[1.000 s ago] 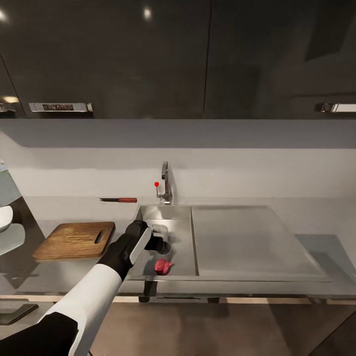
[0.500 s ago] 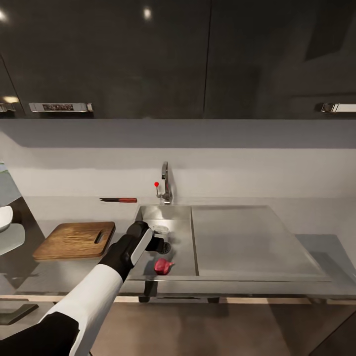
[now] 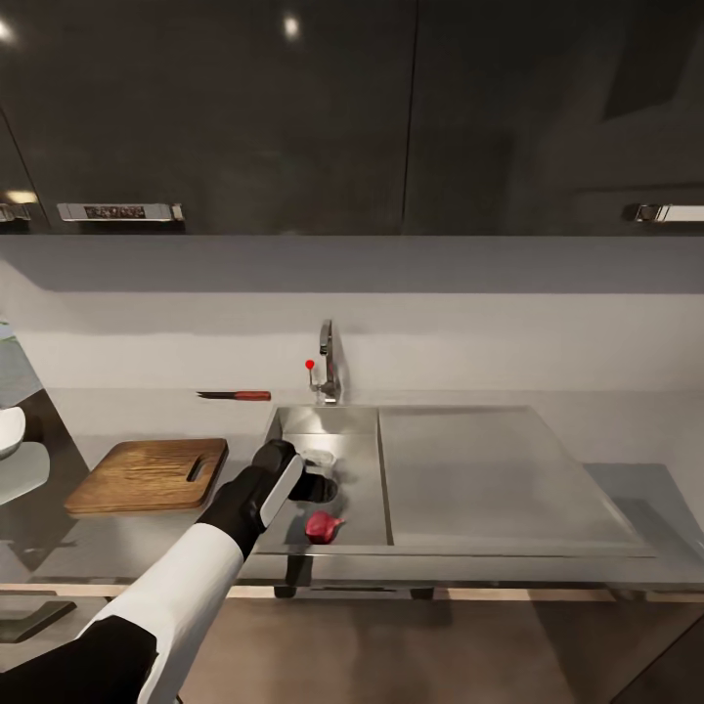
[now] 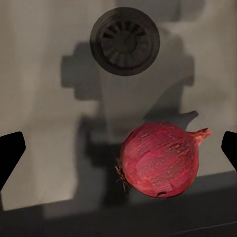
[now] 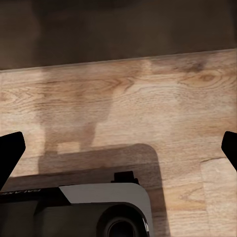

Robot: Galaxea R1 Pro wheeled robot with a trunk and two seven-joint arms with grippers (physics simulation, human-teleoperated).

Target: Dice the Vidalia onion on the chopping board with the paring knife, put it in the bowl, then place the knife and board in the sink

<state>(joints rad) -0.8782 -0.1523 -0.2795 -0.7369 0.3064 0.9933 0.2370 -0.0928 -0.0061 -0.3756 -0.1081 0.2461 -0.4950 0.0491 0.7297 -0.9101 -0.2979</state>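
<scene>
Your left gripper (image 4: pixel 118 153) hangs wide open and empty above the onion (image 4: pixel 160 159), near the sink's (image 3: pixel 364 445) front edge. Expect a round, firm, slippery-skinned bulb; grip across its widest middle. Right gripper (image 5: pixel 118 153) open, empty.

A red-skinned onion (image 4: pixel 160 159) lies in the sink (image 3: pixel 357 440) near the drain. The chopping board (image 3: pixel 149 475) lies flat on the worktop, the paring knife (image 3: pixel 235 395) behind it.

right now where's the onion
In the head view the onion lies on the sink floor near its front wall, just in front of the drain. The left tool hovers above it, open.
</scene>
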